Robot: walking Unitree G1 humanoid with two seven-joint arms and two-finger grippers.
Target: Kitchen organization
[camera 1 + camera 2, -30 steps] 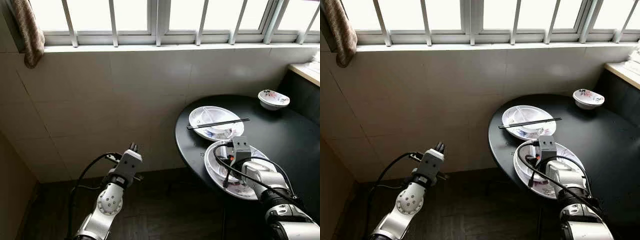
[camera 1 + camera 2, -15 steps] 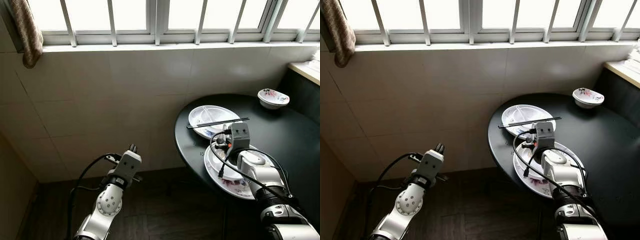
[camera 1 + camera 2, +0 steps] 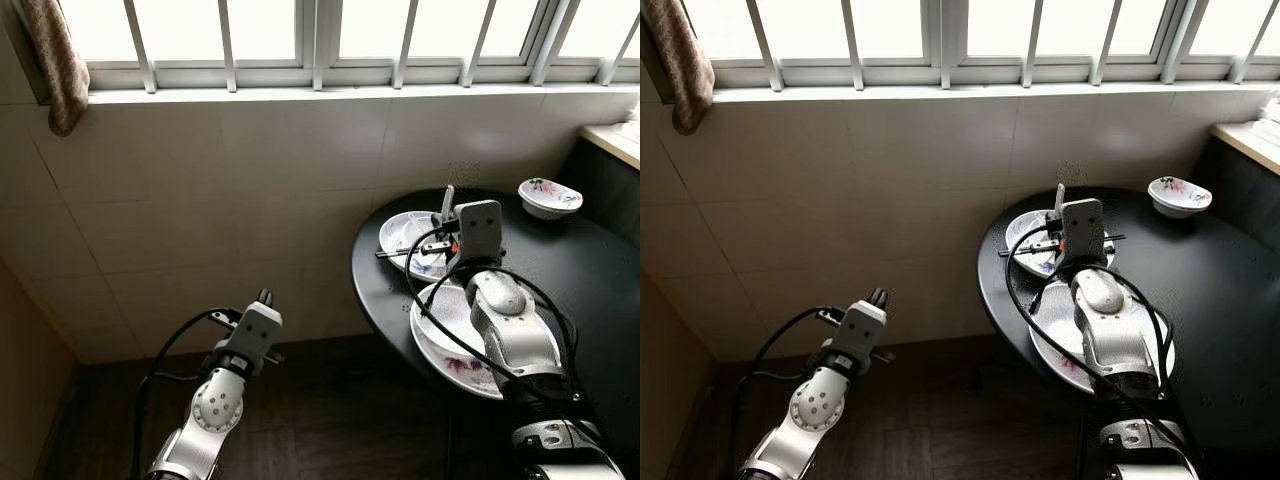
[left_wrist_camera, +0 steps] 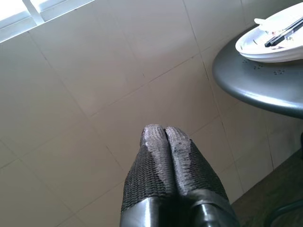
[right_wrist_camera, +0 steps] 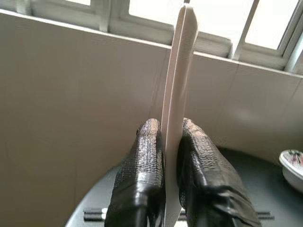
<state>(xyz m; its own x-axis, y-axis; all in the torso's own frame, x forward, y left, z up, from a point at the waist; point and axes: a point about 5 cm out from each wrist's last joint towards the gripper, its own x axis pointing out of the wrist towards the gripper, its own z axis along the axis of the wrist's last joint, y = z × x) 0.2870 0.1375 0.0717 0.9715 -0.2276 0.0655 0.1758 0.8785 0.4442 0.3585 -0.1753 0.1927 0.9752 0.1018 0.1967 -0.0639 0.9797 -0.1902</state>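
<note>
Spoon [image 5: 179, 90]: we hold a white flat-handled spoon in our right gripper [image 5: 171, 142], above the far plate on the round table; its bowl end is hidden below the fingers, so we take it for a soup spoon without being sure.
Right gripper: both black fingers [image 5: 144, 156] are pressed against the handle from either side, and the handle stands upright toward the window bars.
Round table [image 3: 590, 270]: dark top, beside the tiled wall under the window.
Far plate [image 3: 403, 232]: on the table's wall side, with black chopsticks [image 4: 284, 33] lying across it.
Near plate [image 3: 455, 350]: on the table edge nearest us, just beside the far plate and partly under our right arm.
Small bowl [image 3: 548, 195]: at the table's far side, well apart from both plates.
Left gripper [image 4: 166, 156]: off the table, a little above table height, fingertips closed together on nothing, pointing at the wall tiles.
Risk, slip: we judge the smooth, thin handle could rotate or slide between the pads if the wrist swings quickly.
Risk, knock: lowering the arm carelessly could catch the chopsticks and roll them off the far plate, or nudge the near plate over the table edge.
</note>
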